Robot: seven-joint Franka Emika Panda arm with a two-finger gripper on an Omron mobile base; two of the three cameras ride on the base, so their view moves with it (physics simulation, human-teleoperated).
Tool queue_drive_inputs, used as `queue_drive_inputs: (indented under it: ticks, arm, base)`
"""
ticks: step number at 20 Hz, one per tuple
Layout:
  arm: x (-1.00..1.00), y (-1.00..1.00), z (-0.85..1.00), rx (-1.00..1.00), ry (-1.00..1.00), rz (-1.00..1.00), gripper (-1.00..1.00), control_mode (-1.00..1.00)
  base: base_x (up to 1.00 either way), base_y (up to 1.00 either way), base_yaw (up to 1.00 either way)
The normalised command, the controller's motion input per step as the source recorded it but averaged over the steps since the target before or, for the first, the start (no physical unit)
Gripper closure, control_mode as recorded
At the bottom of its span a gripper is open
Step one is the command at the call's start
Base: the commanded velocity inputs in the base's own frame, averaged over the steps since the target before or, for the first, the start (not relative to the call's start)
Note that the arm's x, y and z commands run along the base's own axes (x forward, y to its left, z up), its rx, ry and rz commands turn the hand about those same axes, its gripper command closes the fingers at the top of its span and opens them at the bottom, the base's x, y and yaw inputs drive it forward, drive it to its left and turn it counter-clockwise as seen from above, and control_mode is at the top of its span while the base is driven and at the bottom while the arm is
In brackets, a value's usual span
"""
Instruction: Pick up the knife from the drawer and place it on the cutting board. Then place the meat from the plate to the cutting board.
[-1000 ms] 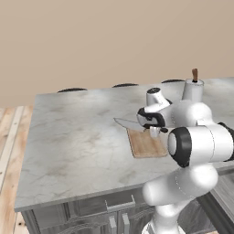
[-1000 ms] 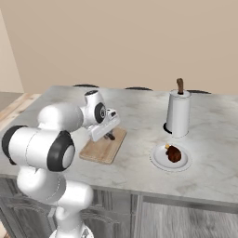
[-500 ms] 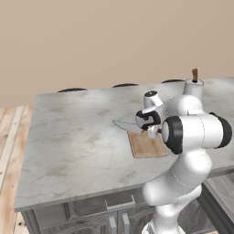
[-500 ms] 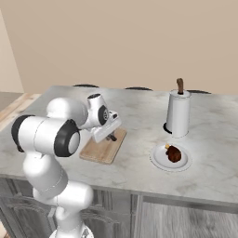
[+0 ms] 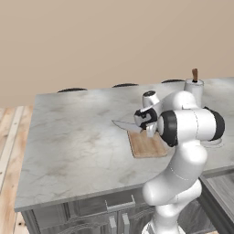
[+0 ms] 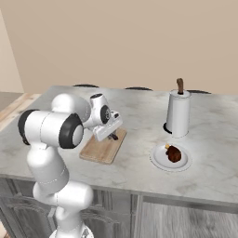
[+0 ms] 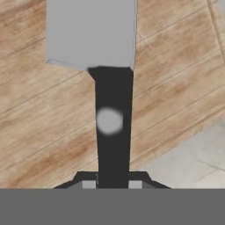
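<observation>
My gripper (image 7: 113, 183) is shut on the black handle of the knife (image 7: 113, 127). The grey blade (image 5: 125, 125) sticks out to the left, past the edge of the cutting board (image 5: 147, 145). The knife hangs just above the light-brown wooden board (image 6: 99, 149), and my hand (image 6: 109, 129) is over the board's far end. To the right of the board sits the white plate (image 6: 158, 161) with the dark reddish meat (image 6: 174, 153) on it. A grey drawer front (image 5: 121, 199) sits below the counter edge.
Behind the plate stands a tall white paper-towel roll (image 6: 178, 114) with a brown top. The marble counter (image 5: 68, 137) stretches wide to the left of the board. My arm's big elbow (image 5: 189, 125) hangs over the counter's near right part.
The elbow has swung in toward the middle. The hand has stayed over the board with the knife and has sunk slightly.
</observation>
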Motion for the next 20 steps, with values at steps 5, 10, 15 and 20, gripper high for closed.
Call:
queue_drive_inputs:
  ticks: [5, 10, 15, 20]
  arm:
    - [0.00, -0.02, 0.00, 0.00, 0.00, 0.00, 1.00, -1.00]
    - [0.00, 0.00, 0.00, 0.00, 0.00, 0.00, 1.00, -1.00]
    - [0.00, 0.00, 0.00, 0.00, 0.00, 0.00, 1.00, -1.00]
    - [0.00, 0.00, 0.00, 0.00, 0.00, 0.00, 1.00, -1.00]
  base:
    - [0.00, 0.00, 0.00]
    - [0.00, 0.00, 0.00]
    - [0.00, 0.00, 0.00]
    - [0.00, 0.00, 0.00]
